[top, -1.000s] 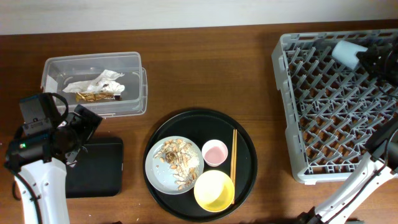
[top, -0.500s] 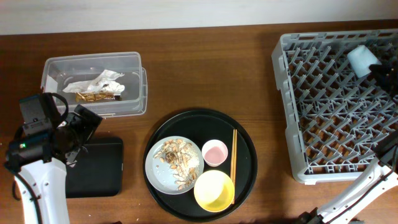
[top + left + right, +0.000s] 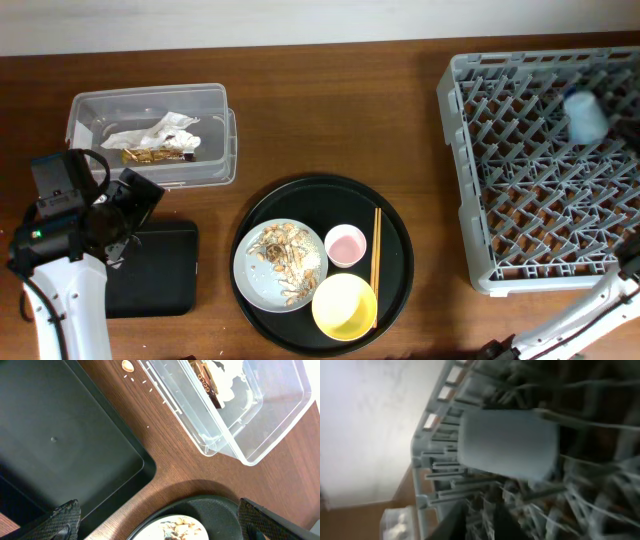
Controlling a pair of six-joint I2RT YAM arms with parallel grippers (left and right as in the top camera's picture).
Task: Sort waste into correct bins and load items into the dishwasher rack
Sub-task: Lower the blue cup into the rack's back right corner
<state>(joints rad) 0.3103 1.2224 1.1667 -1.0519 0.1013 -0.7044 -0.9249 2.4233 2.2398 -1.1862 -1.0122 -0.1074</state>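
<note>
Inside dishwasher rack (image 3: 500, 200), light-blue cup (image 3: 586, 117) farther right and lower, blurred

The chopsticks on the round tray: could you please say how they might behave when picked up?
The chopsticks look thin and straight, so probably stiff and light. Lying flat and side by side on the round black tray, they may roll or separate when pinched.
</note>
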